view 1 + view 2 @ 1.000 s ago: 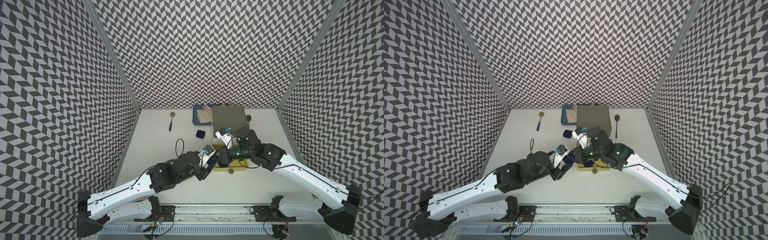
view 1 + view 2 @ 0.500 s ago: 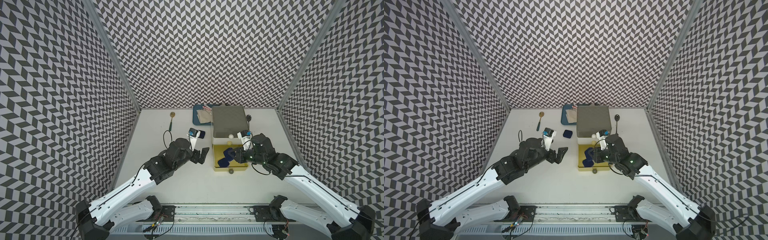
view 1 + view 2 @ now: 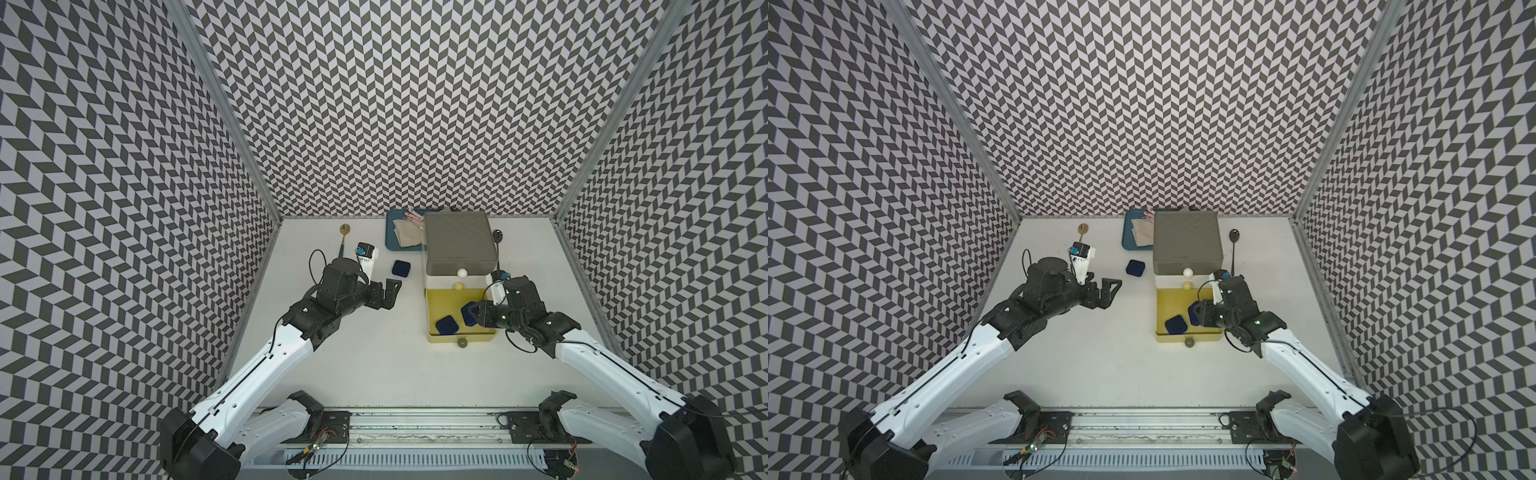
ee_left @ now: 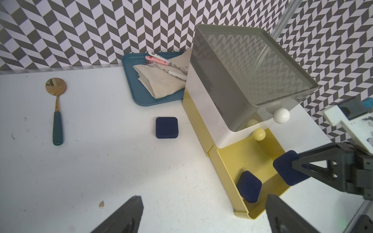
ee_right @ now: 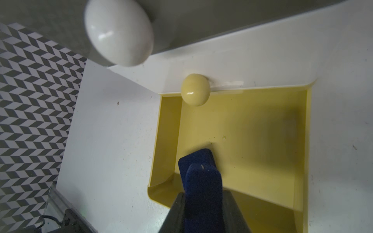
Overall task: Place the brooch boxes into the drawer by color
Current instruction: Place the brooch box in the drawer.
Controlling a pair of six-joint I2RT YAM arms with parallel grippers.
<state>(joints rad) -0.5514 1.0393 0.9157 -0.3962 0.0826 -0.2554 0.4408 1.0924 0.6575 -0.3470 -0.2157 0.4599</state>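
Here the right gripper [image 3: 477,319] is clamped on a navy brooch box [image 5: 198,161], held tilted over the pulled-out yellow bottom drawer [image 3: 446,297] of the drawer chest [image 3: 459,239] at the table's [image 3: 374,353] far edge. A second navy box [image 3: 447,325] lies in that drawer near its front wall. A third navy box [image 3: 401,269] sits on the table between the chest and the left gripper [image 3: 390,295], which hangs wide open and empty nearer the table's left edge.

Both arms stretched fwd; L gripper [image 3: 392,294] wide open & empty, R gripper [image 3: 478,316] clamped on navy box [image 4: 283,167].
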